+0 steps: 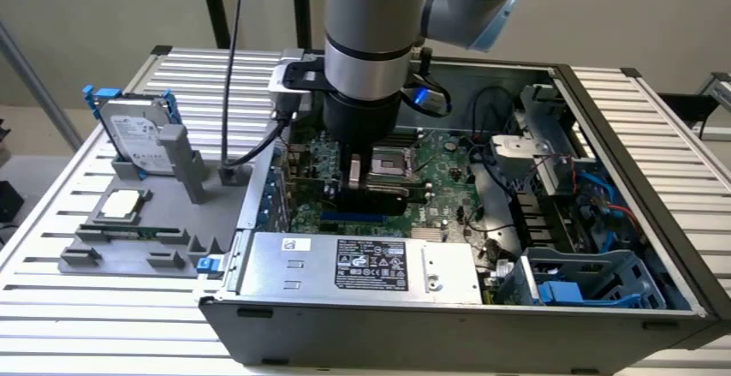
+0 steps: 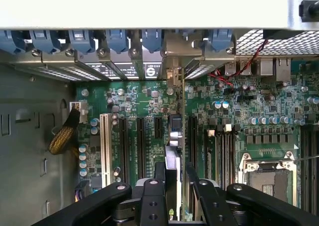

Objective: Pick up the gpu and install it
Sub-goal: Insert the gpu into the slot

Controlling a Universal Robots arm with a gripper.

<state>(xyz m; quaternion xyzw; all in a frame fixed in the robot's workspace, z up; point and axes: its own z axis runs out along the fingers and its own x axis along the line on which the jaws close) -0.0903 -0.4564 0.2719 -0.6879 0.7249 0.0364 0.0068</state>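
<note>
Two fingers (image 2: 152,198), partly closed, clamp the gpu (image 2: 174,136) edge-on between them over the motherboard (image 2: 134,101)

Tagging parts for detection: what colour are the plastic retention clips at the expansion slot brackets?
Blue. The plastic retention clips show best in the wrist view.

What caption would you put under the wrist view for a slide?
Gripper holding the graphics card edge-on among the motherboard slots inside a computer case.

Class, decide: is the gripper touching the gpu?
Touching. In the wrist view the gripper clamps the gpu, seen edge-on over the motherboard, between its fingers.
</note>
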